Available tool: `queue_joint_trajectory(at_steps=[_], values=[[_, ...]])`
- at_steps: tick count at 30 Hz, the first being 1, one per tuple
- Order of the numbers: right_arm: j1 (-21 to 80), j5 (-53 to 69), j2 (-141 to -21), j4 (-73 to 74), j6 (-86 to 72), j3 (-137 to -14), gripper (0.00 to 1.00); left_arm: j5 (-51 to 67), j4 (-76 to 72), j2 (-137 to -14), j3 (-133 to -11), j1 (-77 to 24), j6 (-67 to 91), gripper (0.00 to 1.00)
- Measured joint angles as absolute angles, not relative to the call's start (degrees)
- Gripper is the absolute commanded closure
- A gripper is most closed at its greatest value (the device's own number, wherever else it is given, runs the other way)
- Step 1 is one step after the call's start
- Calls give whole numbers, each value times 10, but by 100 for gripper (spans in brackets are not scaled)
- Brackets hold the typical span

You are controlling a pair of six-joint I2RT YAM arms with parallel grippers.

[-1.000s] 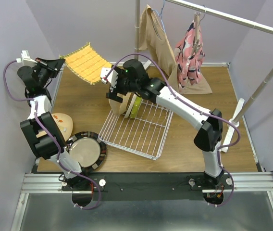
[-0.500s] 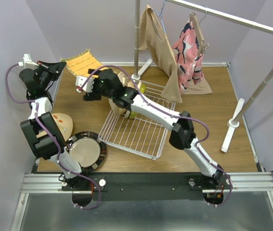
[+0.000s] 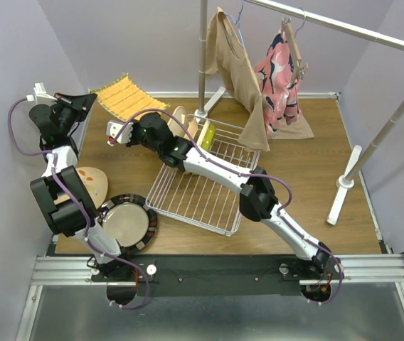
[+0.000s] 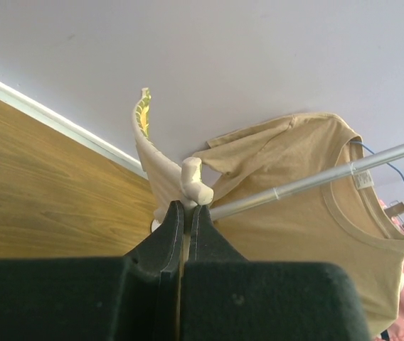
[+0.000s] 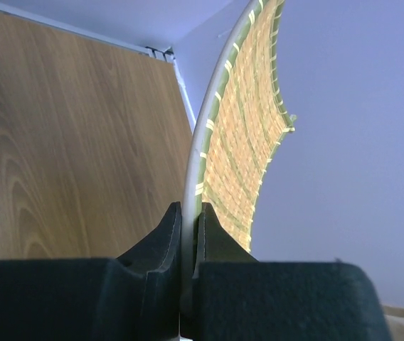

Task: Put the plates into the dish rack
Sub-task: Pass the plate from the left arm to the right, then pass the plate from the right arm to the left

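The white wire dish rack (image 3: 202,195) lies mid-table. A cream plate (image 3: 178,119) and a lime green plate (image 3: 205,133) stand upright at its far end. A tan floral plate (image 3: 92,183) and a dark-rimmed silvery plate (image 3: 125,222) lie flat at the near left. My right gripper (image 3: 114,131) (image 5: 189,207) reaches far left and is shut on the thin pale, green-banded edge of the yellow woven mat (image 3: 127,96) (image 5: 248,135). My left gripper (image 3: 84,99) (image 4: 186,206) hangs raised at the back left, shut on a corner of the mat.
A white clothes rail (image 3: 202,57) stands behind the rack with a tan shirt (image 3: 234,57) and a pink garment (image 3: 280,71) hanging low over the table's back. Its other post and foot (image 3: 344,185) stand at the right. Walls close in left and back.
My right gripper left the plates standing in the rack, swung left toward the mat and closed on its edge. The left arm stayed put.
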State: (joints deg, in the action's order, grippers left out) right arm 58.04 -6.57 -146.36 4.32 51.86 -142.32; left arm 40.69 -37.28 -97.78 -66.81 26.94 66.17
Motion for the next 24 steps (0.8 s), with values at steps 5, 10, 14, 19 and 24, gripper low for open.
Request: queue_joint_trajectory(at_steps=[5, 10, 14, 19, 24], values=[[580, -66, -1461, 6, 554, -1398, 100, 405, -380, -977, -663, 271, 659, 57], [577, -65, -1456, -36, 590, -1358, 100, 400, -318, -952, -663, 268, 631, 35], [576, -62, -1429, -91, 617, -1278, 99, 388, -209, -936, -690, 256, 576, 32], [576, -59, -1395, -140, 644, -1204, 99, 353, -103, -936, -714, 234, 522, 32], [575, -55, -1363, -190, 663, -1146, 99, 314, -18, -936, -726, 204, 481, 34]])
